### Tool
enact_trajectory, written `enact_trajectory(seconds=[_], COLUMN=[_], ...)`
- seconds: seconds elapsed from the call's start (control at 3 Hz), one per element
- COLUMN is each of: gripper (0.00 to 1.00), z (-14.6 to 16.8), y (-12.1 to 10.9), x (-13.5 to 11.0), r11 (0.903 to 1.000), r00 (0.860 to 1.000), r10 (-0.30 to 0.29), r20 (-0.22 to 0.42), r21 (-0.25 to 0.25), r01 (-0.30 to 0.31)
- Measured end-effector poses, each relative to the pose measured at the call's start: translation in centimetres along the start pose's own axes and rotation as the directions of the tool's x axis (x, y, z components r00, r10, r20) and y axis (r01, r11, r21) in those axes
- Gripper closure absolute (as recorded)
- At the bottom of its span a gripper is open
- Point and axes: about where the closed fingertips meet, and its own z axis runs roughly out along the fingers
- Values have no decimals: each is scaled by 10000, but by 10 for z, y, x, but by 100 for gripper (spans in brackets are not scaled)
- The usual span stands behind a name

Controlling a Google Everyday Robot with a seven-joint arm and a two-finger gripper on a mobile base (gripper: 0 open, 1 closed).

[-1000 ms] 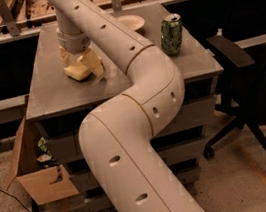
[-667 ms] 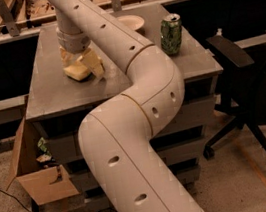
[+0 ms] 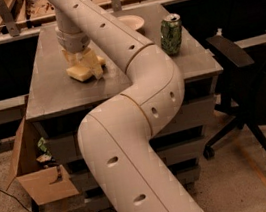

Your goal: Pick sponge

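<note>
The pale yellow sponge point(image 3: 80, 73) lies on the grey metal table point(image 3: 54, 90), left of its middle. My gripper point(image 3: 83, 61) hangs from the long cream arm and is down on the sponge from above, covering its far and right parts. The sponge's near left end shows below the gripper and rests on the tabletop.
A green drink can point(image 3: 170, 34) stands at the table's right side. A cream round bowl point(image 3: 131, 22) sits at the back behind my arm. A black office chair point(image 3: 251, 83) is right of the table. An open cardboard box point(image 3: 37, 169) sits on the floor at the left.
</note>
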Motion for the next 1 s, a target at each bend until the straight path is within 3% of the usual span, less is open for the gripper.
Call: enact_trajectory(seconds=[0.33,0.67,1.0], gripper=[73,84,85], z=[-1,-3,-4], y=[0,0,1], x=[0,-1,-1], r11=[10000,10000,10000], r00=[10000,10000,10000], r10=[0,0,5], r20=[-2,-3,-8], r21=[-1,2,3], r01=[0,0,-5])
